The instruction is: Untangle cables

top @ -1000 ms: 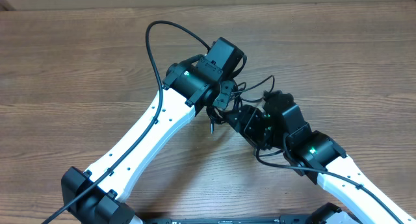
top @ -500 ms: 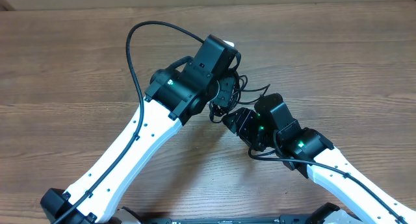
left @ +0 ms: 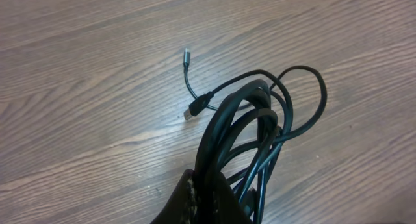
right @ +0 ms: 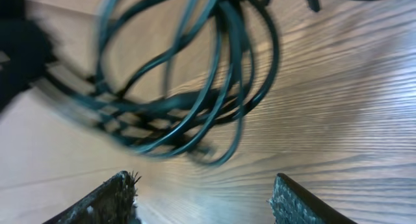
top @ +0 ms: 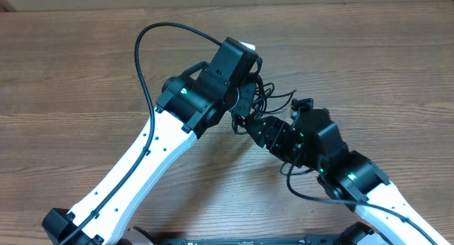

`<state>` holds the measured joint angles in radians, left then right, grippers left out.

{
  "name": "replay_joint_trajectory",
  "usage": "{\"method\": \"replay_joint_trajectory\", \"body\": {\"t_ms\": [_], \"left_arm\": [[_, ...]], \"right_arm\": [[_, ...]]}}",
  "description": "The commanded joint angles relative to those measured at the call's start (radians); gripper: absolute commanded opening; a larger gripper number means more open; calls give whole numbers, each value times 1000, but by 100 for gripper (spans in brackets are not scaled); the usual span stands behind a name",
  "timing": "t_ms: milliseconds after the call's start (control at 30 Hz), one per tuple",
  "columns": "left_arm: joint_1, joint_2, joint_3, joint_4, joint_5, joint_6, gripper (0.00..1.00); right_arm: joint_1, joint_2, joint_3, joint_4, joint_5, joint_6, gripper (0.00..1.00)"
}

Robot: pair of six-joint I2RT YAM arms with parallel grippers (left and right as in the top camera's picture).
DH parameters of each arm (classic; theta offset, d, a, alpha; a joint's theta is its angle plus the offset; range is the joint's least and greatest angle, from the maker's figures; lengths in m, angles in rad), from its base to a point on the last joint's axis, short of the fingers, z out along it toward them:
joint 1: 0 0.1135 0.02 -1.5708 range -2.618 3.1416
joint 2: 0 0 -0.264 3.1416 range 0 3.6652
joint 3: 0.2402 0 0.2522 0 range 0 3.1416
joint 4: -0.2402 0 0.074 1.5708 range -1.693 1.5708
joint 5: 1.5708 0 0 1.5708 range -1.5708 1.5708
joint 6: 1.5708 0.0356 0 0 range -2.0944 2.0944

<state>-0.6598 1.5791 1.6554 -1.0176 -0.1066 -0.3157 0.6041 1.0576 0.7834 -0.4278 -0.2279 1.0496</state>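
The cables point(left: 260, 120) are a tangled bundle of thin black loops hanging over the wooden table. My left gripper point(left: 207, 184) is shut on the bundle's thick strands. Two small plug ends point(left: 188, 112) stick out to the left of the loops. From overhead, the cables point(top: 273, 96) show just right of the left gripper point(top: 242, 104). My right gripper point(top: 254, 126) sits just below and to the right of them. In the right wrist view the gripper point(right: 205, 197) is open with nothing between its fingertips point(right: 120, 191). The blurred cables point(right: 195, 87) hang just ahead of it.
The wooden table point(top: 85, 60) stretches all around the two arms. A thick black arm wire point(top: 152, 39) arcs above the left arm. The table's far edge point(top: 355, 3) runs along the top of the overhead view.
The left arm rose a little, carrying the bundle. The right arm rose and turned slightly, its gripper still pointing at the bundle, and its jaws opened slightly wider.
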Motion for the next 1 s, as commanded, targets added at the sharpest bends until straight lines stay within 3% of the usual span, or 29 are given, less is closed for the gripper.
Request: {"method": "replay_joint_trajectory", "body": {"t_ms": [0, 133, 300, 567, 833, 967], "left_arm": [[-3, -34, 9, -5, 34, -14, 4], [-3, -37, 9, -2, 74, -14, 4], [-1, -39, 9, 60, 84, -87, 4], [10, -75, 10, 92, 268, -90, 4], [51, -115, 10, 1, 122, 55, 4], [50, -115, 10, 3, 122, 62, 4]], "right_arm": [[-3, 56, 4, 24, 82, -3, 66], [-4, 88, 4, 78, 59, -3, 66], [43, 160, 3, 18, 44, -4, 66], [26, 241, 3, 37, 112, -4, 66], [24, 85, 3, 35, -93, -31, 67], [24, -40, 3, 31, -101, -26, 68]]}}
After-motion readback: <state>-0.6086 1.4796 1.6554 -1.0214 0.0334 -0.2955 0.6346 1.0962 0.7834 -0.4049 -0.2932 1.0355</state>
